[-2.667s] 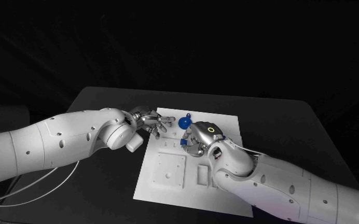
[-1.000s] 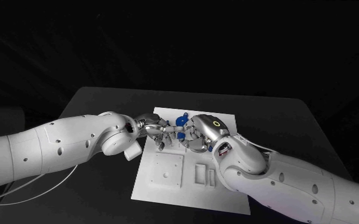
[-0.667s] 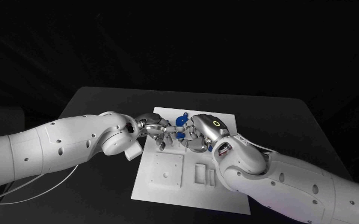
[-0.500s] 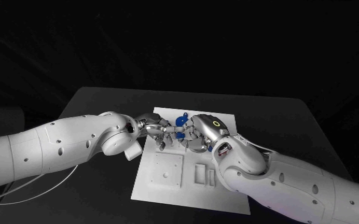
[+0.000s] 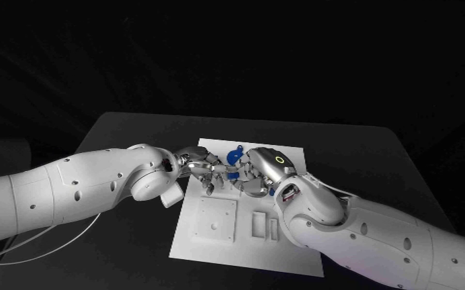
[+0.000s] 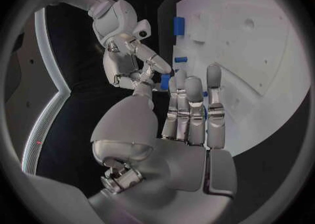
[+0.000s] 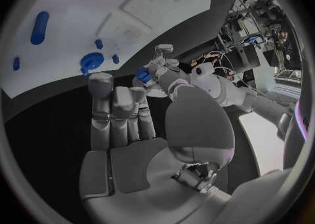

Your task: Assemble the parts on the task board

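Blue part (image 7: 143, 74), seen from the right wrist, sits pinched in the right robot hand. The right robot hand (image 5: 257, 172) is partly closed, above the task board (image 5: 218, 239).

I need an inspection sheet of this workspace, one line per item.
Surface: black table, bare around the board.
Job's things: white task board; blue parts at its far end, one small part between the fingertips of the hands.
Clutter: nothing seen.
Hands: left hand and right hand meet over the board's far end; the right hand grips the part.
Cables: white cable under the left arm.
Surroundings: dark.
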Tool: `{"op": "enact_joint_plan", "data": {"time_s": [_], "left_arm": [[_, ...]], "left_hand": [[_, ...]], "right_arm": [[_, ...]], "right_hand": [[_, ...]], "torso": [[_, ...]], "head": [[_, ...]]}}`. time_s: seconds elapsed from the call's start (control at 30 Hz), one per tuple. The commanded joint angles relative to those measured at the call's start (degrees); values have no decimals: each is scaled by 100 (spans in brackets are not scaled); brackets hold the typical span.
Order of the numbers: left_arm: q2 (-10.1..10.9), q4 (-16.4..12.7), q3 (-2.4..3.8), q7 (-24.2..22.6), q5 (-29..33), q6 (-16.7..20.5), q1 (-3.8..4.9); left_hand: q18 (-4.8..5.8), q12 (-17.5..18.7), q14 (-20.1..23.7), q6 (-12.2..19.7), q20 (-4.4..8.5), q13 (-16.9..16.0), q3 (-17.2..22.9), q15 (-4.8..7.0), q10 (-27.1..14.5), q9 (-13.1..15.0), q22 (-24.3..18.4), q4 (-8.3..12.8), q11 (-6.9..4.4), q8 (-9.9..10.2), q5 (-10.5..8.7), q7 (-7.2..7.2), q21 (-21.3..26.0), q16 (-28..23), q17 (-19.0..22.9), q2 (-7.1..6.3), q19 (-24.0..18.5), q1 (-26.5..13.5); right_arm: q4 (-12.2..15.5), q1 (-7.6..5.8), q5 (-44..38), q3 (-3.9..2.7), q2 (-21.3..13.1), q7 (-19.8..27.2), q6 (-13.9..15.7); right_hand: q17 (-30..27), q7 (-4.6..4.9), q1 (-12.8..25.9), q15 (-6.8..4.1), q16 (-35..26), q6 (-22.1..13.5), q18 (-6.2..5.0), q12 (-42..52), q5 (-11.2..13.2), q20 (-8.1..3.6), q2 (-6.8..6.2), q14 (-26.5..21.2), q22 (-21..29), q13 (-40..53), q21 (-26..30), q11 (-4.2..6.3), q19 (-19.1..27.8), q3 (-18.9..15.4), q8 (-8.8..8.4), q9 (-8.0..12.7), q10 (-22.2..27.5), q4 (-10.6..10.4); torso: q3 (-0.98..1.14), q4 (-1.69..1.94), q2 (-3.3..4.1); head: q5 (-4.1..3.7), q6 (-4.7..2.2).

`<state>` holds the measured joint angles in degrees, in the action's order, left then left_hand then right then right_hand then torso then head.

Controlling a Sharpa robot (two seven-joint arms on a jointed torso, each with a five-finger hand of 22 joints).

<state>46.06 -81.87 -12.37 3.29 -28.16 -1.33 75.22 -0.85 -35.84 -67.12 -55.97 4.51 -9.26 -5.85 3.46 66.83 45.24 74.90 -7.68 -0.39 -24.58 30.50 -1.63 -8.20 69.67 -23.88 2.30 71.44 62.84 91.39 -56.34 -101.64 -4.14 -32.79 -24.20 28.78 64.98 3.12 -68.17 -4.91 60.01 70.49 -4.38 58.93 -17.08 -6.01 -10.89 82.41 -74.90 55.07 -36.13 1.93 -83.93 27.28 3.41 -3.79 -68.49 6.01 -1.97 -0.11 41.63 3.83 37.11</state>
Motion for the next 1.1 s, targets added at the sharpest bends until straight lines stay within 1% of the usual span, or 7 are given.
{"op": "enact_joint_plan", "data": {"time_s": [0.03,0.13,0.2,0.5,0.8,1.0,1.1], "left_arm": [[-19,-18,3,-120,95,-246,3],[-19,-16,3,-115,105,-312,3],[-19,-15,3,-113,108,-337,3],[-19,-7,3,-106,112,-385,3],[-17,2,3,-148,154,-371,3],[-21,10,3,-177,200,-393,3],[-23,16,3,-176,239,-399,3]], "left_hand": [[27,55,50,4,9,23,68,0,-35,-56,119,-18,7,47,63,20,35,44,2,-31,-48,64],[31,83,71,37,7,33,142,-2,-71,-71,120,54,15,66,428,19,38,42,5,-70,-65,155],[33,100,80,41,8,42,210,-3,-75,-84,120,114,17,76,530,18,37,47,6,-95,-72,192],[30,140,94,34,6,60,442,-5,-63,-148,120,262,18,90,590,20,2,70,20,-126,-91,80],[28,169,101,59,7,76,683,-4,-63,-169,121,335,20,97,773,20,-4,78,24,8,-98,111],[27,266,115,95,20,133,1172,5,7,-128,129,671,19,58,1097,4,-42,96,18,190,-124,253],[17,315,121,119,25,157,1414,8,36,-75,132,878,21,17,1279,-17,-92,104,17,177,-148,250]], "right_arm": [[7,3,-4,-2,13,88,37],[5,3,-1,-3,18,94,49],[6,3,2,-3,20,98,53],[8,3,21,-3,22,116,41],[-6,3,53,-3,23,141,-11],[-11,3,69,-3,29,155,-32],[-14,3,76,-3,30,161,-36]], "right_hand": [[8,4,-40,-34,-24,29,45,8,-17,-41,-38,24,-415,6,-24,6,-43,1,19,-5,-38,-31],[8,4,-40,-34,-24,29,45,8,-17,-41,-38,24,-415,6,-24,6,-43,1,19,-5,-38,-31],[8,4,-47,-34,-32,31,43,0,-21,-40,-30,24,-415,5,-26,6,-43,4,21,-6,-35,-37],[8,4,-47,-34,-32,31,43,0,-21,-40,-30,24,-415,5,-26,6,-43,4,21,-6,-35,-37],[10,6,-50,-33,-38,26,43,-1,-16,-39,-31,23,-414,12,-16,5,-41,2,19,-5,-34,-37],[10,6,-50,-33,-38,26,43,-1,-16,-39,-31,23,-414,12,-16,5,-41,2,19,-5,-34,-37],[10,6,-50,-33,-38,26,43,-1,-16,-39,-31,23,-414,12,-16,5,-41,2,19,-5,-34,-37]], "torso": [[-1,0,0],[-1,2,-2],[-1,3,-2],[1,-3,1],[1,-5,0],[2,-4,0],[2,-3,0]], "head": [[5,10],[3,10],[5,11],[10,14],[2,17],[-8,19],[-9,24]]}}
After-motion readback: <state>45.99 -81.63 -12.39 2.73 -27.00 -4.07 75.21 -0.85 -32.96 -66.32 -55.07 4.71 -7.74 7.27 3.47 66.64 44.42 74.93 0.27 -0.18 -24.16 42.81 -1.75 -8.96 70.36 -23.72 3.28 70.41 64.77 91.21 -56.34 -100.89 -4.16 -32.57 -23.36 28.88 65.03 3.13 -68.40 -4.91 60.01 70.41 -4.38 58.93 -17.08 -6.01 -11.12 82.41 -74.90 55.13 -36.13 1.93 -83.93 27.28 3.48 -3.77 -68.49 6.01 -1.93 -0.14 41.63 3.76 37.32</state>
